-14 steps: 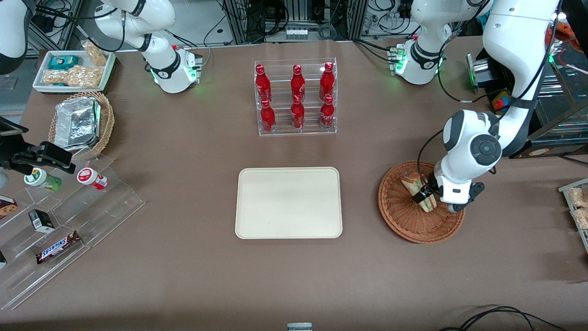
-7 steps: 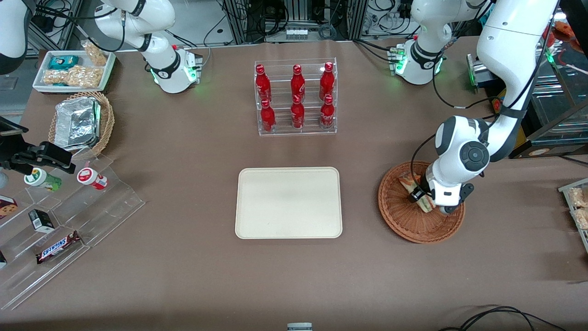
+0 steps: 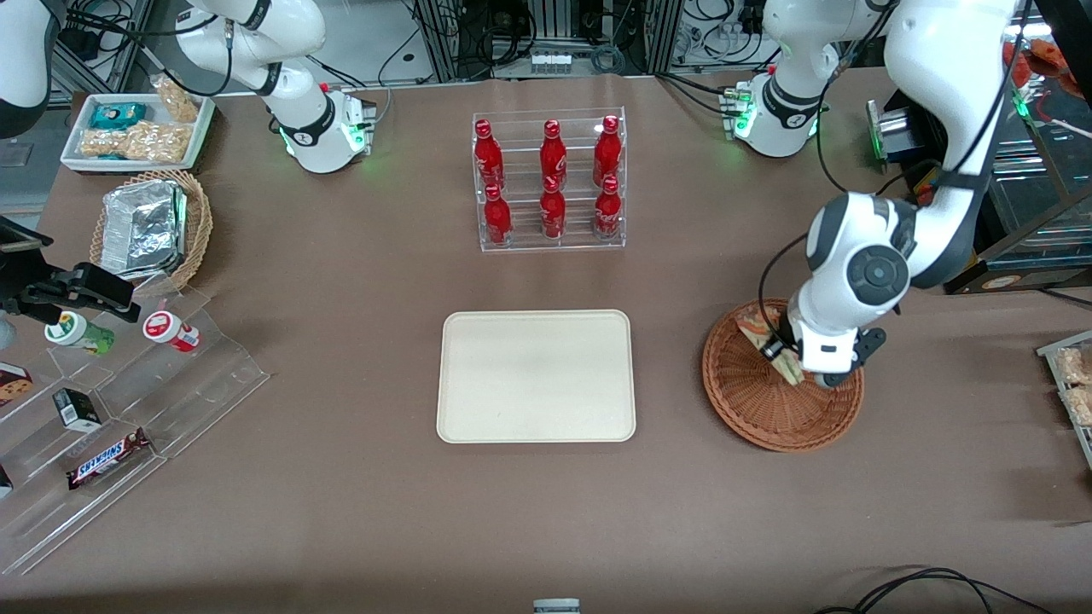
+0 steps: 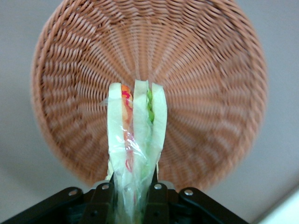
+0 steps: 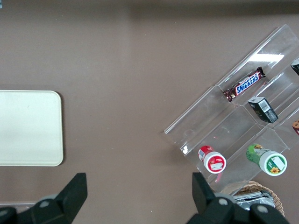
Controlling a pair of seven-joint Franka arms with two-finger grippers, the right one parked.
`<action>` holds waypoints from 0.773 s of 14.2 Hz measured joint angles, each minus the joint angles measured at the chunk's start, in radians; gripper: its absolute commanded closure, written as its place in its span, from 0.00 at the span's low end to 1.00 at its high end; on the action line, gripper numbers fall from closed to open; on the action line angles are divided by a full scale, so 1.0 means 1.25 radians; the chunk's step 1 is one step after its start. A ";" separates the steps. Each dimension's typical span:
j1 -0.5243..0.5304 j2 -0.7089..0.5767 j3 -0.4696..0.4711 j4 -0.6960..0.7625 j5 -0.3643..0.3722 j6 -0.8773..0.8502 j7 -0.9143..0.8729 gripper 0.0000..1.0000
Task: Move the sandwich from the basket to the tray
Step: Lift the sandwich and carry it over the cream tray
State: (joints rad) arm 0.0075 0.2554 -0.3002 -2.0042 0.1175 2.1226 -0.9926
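Since a second ago the pincer (image 3: 786, 355) has lifted over the basket (image 3: 751, 409), pinching the wrapped sandwich (image 4: 135, 140) at one end; soft, light bread wants gentle pressure.

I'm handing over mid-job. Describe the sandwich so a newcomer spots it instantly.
Find the round reddish-brown wicker basket toward the working arm's end of the table, beside the cream tray. Just above it, the gripper has its fingers shut on the sandwich. It is the only food there: a wrapped wedge of white bread slices with red and green filling.
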 measured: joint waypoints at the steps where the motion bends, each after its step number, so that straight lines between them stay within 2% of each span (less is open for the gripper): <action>1: -0.038 -0.016 -0.002 0.031 0.000 -0.063 -0.002 0.97; 3: -0.129 -0.026 -0.005 0.085 0.000 -0.136 -0.003 0.97; 6: -0.263 0.023 -0.007 0.142 0.010 -0.140 -0.004 0.97; 8: -0.331 0.106 -0.006 0.214 0.014 -0.127 -0.004 0.96; 11: -0.385 0.270 -0.004 0.368 0.017 -0.099 -0.003 0.95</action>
State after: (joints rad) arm -0.4738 0.5923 -0.3056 -1.5437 0.1390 1.9989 -0.9958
